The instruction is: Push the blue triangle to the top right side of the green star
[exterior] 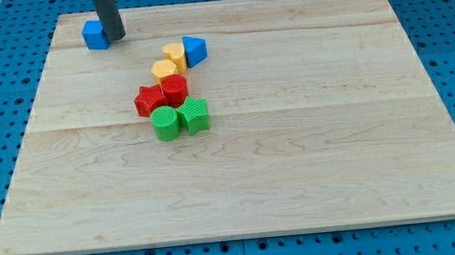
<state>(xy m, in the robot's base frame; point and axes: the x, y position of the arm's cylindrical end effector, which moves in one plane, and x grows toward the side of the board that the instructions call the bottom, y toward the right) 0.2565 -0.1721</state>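
Observation:
The blue triangle [194, 49] lies near the board's top middle, touching a yellow block [174, 54] on its left. The green star [196, 114] sits lower, at the right end of the cluster, next to a round green block [164, 122]. The triangle is above the star, with red blocks between them. My tip [115, 37] is at the top left, right against the right side of a blue cube [94, 34], far left of the triangle.
A second yellow block [164, 69] sits below the first. A red star [150, 100] and a round red block [175, 89] sit just above the green blocks. The wooden board [311, 137] lies on blue pegboard.

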